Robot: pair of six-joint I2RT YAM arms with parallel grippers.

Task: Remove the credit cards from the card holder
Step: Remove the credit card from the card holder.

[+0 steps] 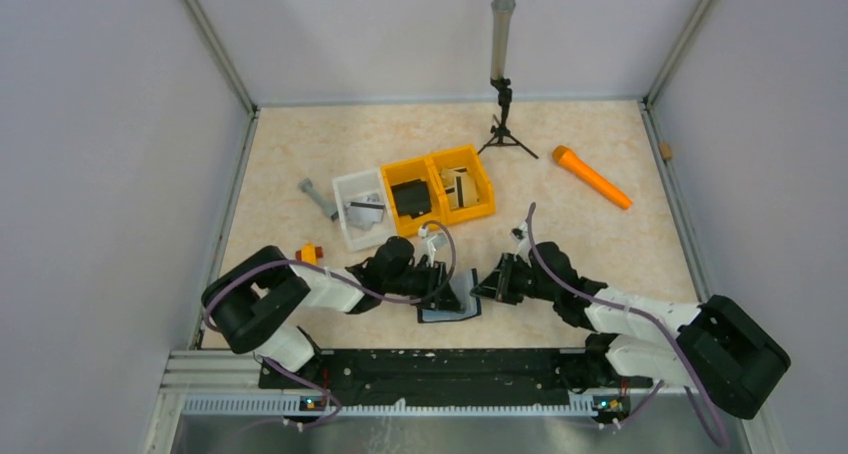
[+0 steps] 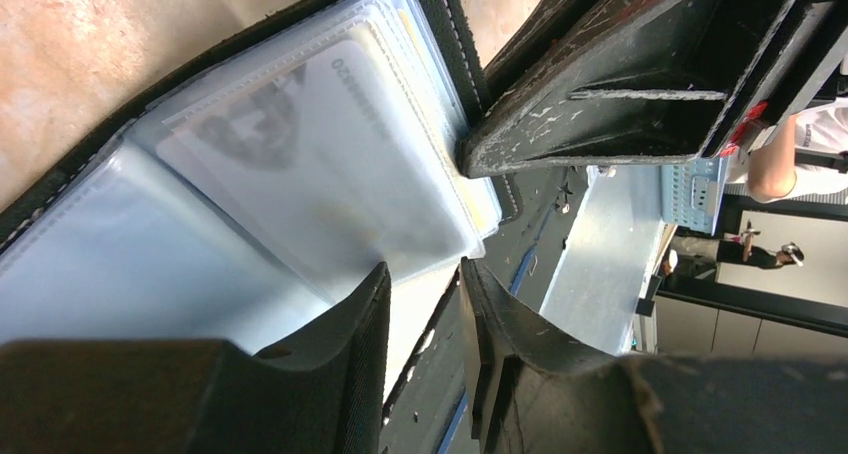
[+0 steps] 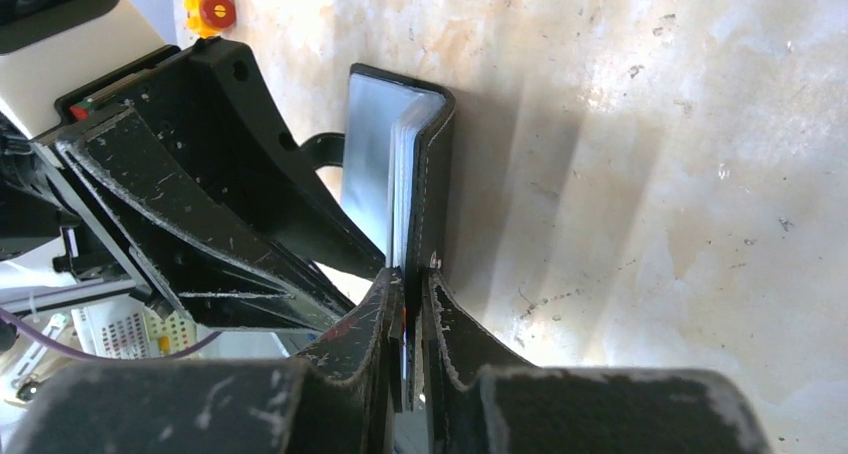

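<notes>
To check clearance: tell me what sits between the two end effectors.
The small black folding card holder, open, lies between left end effector and right end effector in the top view; the right pinches its raised cover.

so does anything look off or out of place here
Only the card holder stands out: it is bent open in an L, one cover raised and pinched in the right gripper. Nothing looks spilled or damaged.

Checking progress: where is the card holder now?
In the top view, the card holder sits open at the table front, centred between the left gripper and the right gripper, which pinches its raised flap.
</notes>
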